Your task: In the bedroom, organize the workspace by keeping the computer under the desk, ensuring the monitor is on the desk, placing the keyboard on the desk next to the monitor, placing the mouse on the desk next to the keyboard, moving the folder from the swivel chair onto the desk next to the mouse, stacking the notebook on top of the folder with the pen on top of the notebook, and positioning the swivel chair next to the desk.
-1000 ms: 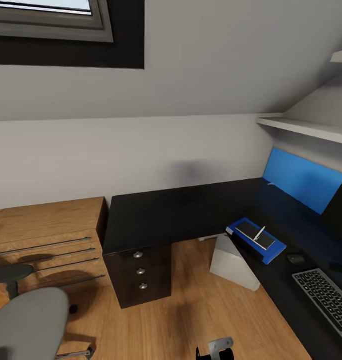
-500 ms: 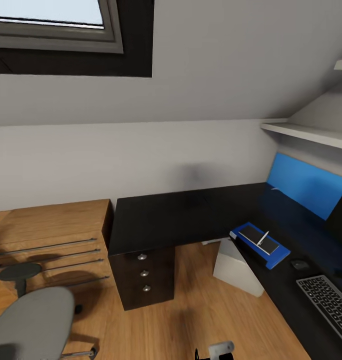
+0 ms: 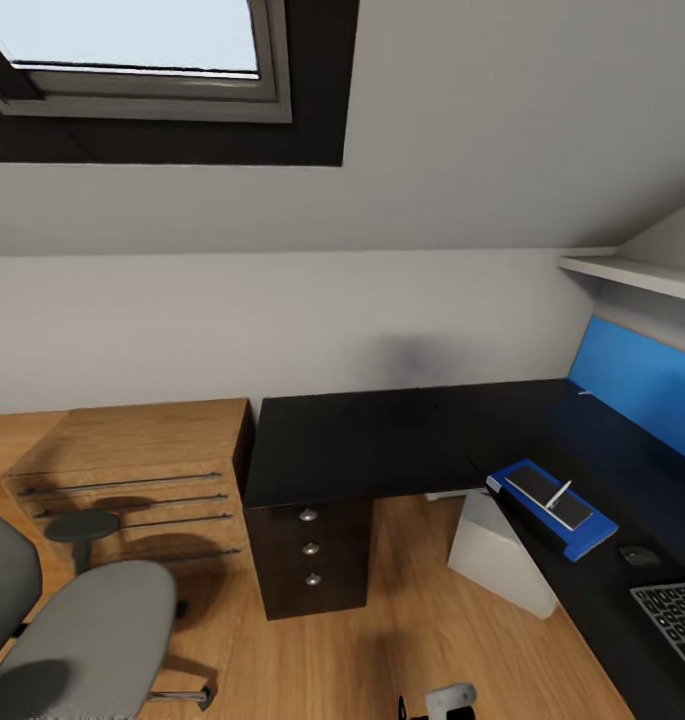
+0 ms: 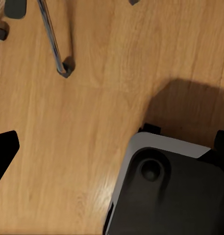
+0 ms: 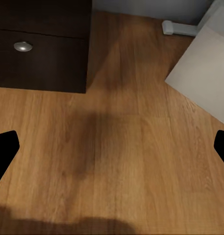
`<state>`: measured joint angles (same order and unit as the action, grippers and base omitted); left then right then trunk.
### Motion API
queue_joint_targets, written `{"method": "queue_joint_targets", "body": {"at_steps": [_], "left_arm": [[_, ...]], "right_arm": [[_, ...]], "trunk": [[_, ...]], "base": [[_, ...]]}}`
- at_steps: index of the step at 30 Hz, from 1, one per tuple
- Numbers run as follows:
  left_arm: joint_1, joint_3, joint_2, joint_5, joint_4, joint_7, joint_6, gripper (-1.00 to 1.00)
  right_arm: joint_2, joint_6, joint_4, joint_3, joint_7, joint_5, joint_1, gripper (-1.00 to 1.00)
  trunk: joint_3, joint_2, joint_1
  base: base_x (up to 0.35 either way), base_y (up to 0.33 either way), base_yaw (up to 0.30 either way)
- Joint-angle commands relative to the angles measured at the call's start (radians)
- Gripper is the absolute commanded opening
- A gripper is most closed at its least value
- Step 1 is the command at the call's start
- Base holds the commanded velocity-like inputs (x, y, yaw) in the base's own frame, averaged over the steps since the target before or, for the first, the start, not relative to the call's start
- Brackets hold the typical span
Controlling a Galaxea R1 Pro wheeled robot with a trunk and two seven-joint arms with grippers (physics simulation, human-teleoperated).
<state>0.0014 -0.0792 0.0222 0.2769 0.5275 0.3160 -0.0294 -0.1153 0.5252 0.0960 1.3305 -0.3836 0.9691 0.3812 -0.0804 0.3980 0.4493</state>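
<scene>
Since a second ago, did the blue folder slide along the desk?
No. The folder sits at the same spot on the desk, just as near its inner corner edge and the mouse. The whole picture shifted because the camera turned.

Both grippers hang low, fingers [image 5: 5, 147] spread wide apart.

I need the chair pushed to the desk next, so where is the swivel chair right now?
In the head view the swivel chair stands at lower left on the wooden floor, before the wooden drawer chest, apart from the desk.
</scene>
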Motion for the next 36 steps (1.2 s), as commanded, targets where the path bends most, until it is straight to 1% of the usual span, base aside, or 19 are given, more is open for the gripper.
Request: {"method": "queue_joint_targets", "body": {"at_steps": [1, 2, 4, 5, 6, 10, 14, 18, 29, 34, 36], "left_arm": [[0.0, -0.008, 0.002, 0.008, 0.003, 0.009, 0.005, 1.0], [0.0, -0.008, 0.002, 0.009, 0.002, 0.009, 0.014, 1.0], [0.0, -0.007, 0.001, 0.009, 0.001, 0.009, 0.068, 1.0], [0.0, -0.007, 0.001, 0.01, 0.001, 0.01, 0.079, 1.0], [0.0, -0.007, 0.001, 0.01, 0.001, 0.01, 0.106, 1.0], [0.0, -0.006, 0.001, 0.01, 0.0, 0.01, 0.121, 1.0], [0.0, -0.006, 0.002, 0.01, 0.0, 0.011, 0.124, 1.0], [0.0, -0.007, 0.001, 0.01, -0.002, 0.01, 0.123, 1.0], [0.0, -0.007, 0.001, 0.01, -0.021, 0.009, 0.123, 1.0], [0.0, -0.007, 0.002, 0.01, -0.021, 0.011, 0.124, 1.0], [0.0, -0.007, 0.002, 0.01, -0.022, 0.014, 0.125, 1.0]], "right_arm": [[0.001, 0.013, 0.0, 0.009, -0.006, 0.006, 0.001, 1.0], [0.002, 0.025, -0.001, 0.009, -0.006, 0.005, 0.001, 1.0], [0.015, 0.105, -0.015, 0.011, -0.006, 0.005, 0.001, 1.0], [0.018, 0.123, -0.018, 0.011, -0.006, 0.006, 0.001, 1.0], [0.026, 0.17, -0.025, 0.012, -0.006, 0.006, 0.001, 1.0], [0.029, 0.196, -0.029, 0.011, -0.006, 0.006, 0.001, 1.0], [0.03, 0.2, -0.03, 0.008, -0.006, 0.009, 0.001, 1.0], [0.03, 0.199, -0.029, 0.003, -0.007, 0.012, 0.001, 1.0], [0.028, 0.193, -0.03, 0.004, -0.008, 0.014, 0.001, 1.0], [0.027, 0.19, -0.03, 0.006, -0.008, 0.014, 0.001, 1.0], [0.028, 0.178, -0.03, 0.006, -0.008, 0.013, 0.001, 1.0]], "trunk": [[-0.001, 0.002, 0.001], [0.0, 0.002, 0.001], [0.002, 0.002, 0.001], [0.004, 0.002, 0.001], [0.005, 0.002, 0.001], [0.008, 0.002, 0.001], [0.011, 0.002, 0.001], [0.011, 0.002, 0.001], [0.003, 0.002, 0.001], [-0.001, 0.002, 0.001], [-0.003, 0.002, 0.001]], "base": [[0.0, 0.0, 0.211], [0.0, 0.0, 0.212], [0.0, 0.0, 0.217], [0.0, 0.0, 0.222], [0.0, 0.0, 0.229], [0.0, 0.0, 0.233], [-0.033, 0.0, 0.25], [-0.246, -0.024, 0.263], [-0.276, -0.177, 0.236], [-0.075, -0.07, 0.232], [-0.012, -0.011, 0.231]]}}
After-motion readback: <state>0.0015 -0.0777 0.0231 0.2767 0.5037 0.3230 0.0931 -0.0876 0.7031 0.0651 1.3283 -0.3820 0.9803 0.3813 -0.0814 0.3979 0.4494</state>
